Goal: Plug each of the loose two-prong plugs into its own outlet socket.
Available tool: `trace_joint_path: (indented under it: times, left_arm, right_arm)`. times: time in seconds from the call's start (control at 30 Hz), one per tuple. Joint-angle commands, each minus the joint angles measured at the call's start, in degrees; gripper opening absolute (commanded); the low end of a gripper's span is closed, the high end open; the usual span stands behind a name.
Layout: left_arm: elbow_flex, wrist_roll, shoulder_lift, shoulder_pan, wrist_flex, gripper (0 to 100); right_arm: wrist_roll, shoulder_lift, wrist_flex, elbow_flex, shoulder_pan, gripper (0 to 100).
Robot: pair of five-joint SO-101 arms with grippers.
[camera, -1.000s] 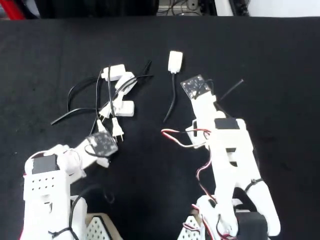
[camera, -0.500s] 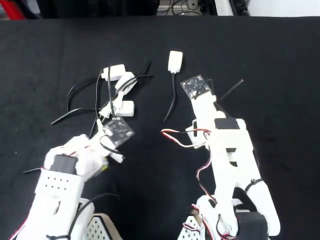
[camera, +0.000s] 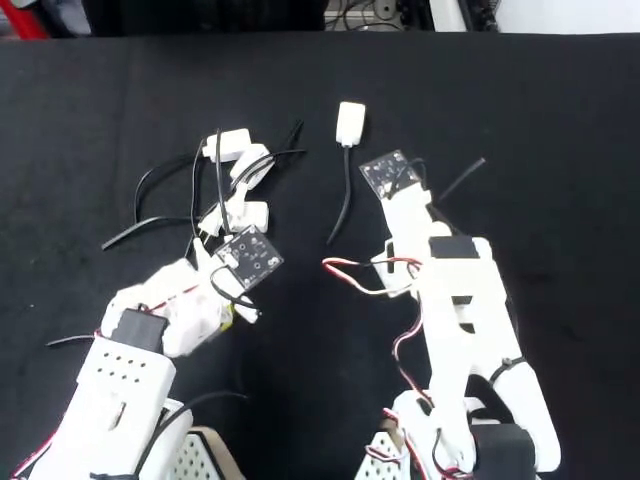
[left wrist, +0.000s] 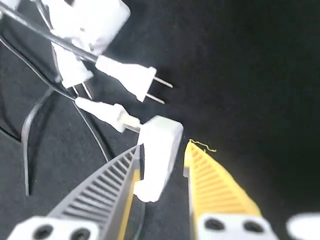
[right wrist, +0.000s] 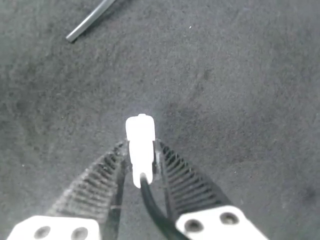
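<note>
Left pincer released, straddling an outlet socket; right pincer clenched on a white plug. Closing off-centre could twist the socket, dragging the cords tangled beside it.

From above, the left wrist board and right wrist board cover the jaws beneath. A white socket block runs off the left wrist view's edge; a plug there shows its prongs.

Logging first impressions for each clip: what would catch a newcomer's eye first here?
A tangle of white plugs, sockets and black cords lies left of centre on the black table, where the left gripper straddles a white socket. Farther right, the right gripper pinches a small white plug on a black cord.
</note>
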Motion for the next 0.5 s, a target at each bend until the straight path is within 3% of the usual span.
trace_joint_path:
  times: [0.0, 0.27, 0.47]
  left_arm:
    - [0.2, -1.0, 0.2, -1.6, -4.2, 15]
    - [4.2, -1.1, 0.3, -3.8, -8.6, 16]
    - [3.5, -3.7, 6.8, -3.6, -9.1, 32]
  right_arm:
    - [0.4, 0.5, 0.2, -1.5, 0.8, 1.1]
    - [0.4, 0.5, 0.2, -1.4, 0.8, 1.1]
    - [0.2, 0.5, 0.2, -1.3, 0.8, 1.1]
